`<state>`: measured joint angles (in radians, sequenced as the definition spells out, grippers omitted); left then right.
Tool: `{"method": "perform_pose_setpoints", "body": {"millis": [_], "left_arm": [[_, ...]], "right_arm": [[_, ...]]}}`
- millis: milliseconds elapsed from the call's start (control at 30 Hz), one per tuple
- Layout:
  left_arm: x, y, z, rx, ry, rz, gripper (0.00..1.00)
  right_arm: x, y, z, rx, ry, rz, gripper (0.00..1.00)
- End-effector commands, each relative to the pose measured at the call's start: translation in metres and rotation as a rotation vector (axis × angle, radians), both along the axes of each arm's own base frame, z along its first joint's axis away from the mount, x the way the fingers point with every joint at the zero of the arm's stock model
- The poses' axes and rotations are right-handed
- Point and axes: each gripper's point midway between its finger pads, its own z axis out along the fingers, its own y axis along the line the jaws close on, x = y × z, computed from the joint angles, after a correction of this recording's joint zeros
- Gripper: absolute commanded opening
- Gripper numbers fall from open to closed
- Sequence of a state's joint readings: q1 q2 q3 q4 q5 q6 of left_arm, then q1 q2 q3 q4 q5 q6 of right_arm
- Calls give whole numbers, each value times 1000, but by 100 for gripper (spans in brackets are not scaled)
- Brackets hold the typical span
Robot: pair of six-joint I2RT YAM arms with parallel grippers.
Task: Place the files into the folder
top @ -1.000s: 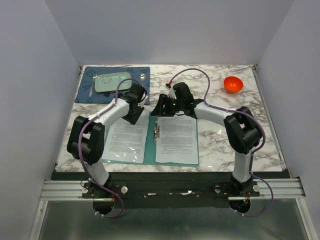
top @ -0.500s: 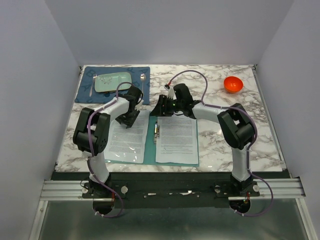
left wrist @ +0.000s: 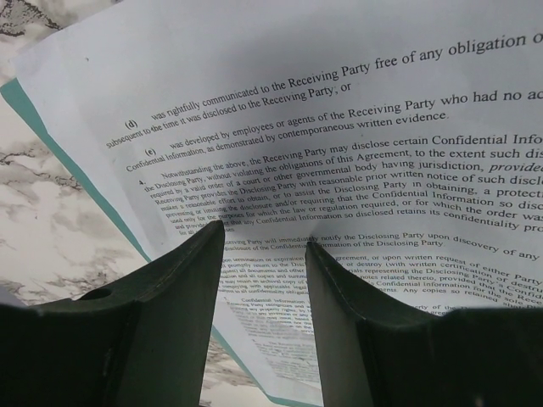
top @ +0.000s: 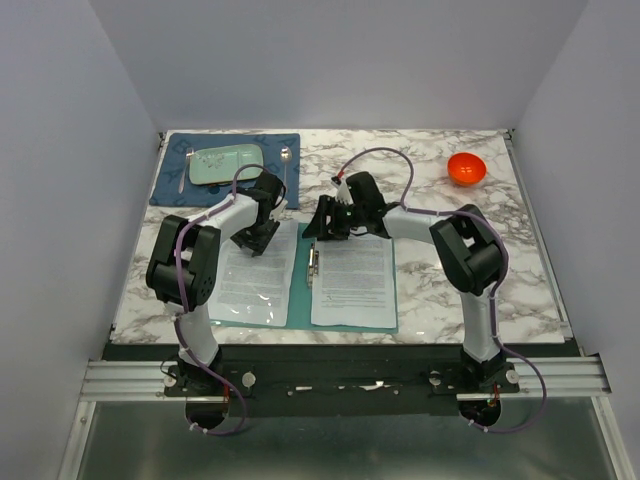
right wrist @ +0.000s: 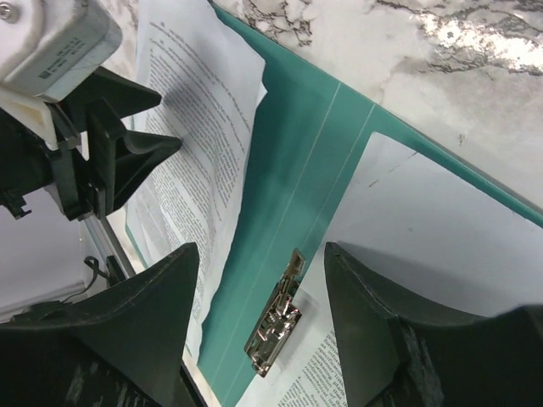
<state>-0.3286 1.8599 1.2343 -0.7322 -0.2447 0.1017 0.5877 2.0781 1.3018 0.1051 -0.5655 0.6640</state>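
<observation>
The teal folder (top: 300,292) lies open on the table near the front, a small metal clip (top: 314,264) on its spine. One of the files (top: 252,280) lies on its left half and another sheet (top: 352,283) on its right half. My left gripper (top: 258,238) hangs open just over the top of the left sheet (left wrist: 339,110), nothing between its fingers. My right gripper (top: 318,222) is open above the spine at the folder's top edge. In the right wrist view its fingers (right wrist: 170,280) stand either side of the clip (right wrist: 276,322), over the teal folder (right wrist: 297,170).
A dark blue placemat (top: 270,148) at the back left carries a pale green plate (top: 225,163), a fork (top: 182,165) and a spoon (top: 286,165). An orange bowl (top: 466,167) sits at the back right on the marble table (top: 450,270).
The left arm's elbow has drawn back while its gripper stays over the left sheet. The right gripper has stayed over the spine and its jaws stand wider.
</observation>
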Motion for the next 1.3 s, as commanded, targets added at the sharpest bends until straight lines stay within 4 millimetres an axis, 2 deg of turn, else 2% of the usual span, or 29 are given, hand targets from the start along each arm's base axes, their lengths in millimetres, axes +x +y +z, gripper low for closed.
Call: {"method": "perform_pose_setpoints", "body": {"millis": [0,333,600,1267], "left_arm": [[-3,-1,-9,-18,33,-9,57],[-2,-2,-7,-22,31,-16,56],[-2,-2,-7,-20,28,-19,56],[2,0,-3,-6,12,-19,56]], "right_arm": [[4,0,-10,-29,32,-12,69],[4,7,-9,-4,60,8,66],[-3,7,-19,-7,100,16,65],[-16,16,-9,85,143,48,57]]}}
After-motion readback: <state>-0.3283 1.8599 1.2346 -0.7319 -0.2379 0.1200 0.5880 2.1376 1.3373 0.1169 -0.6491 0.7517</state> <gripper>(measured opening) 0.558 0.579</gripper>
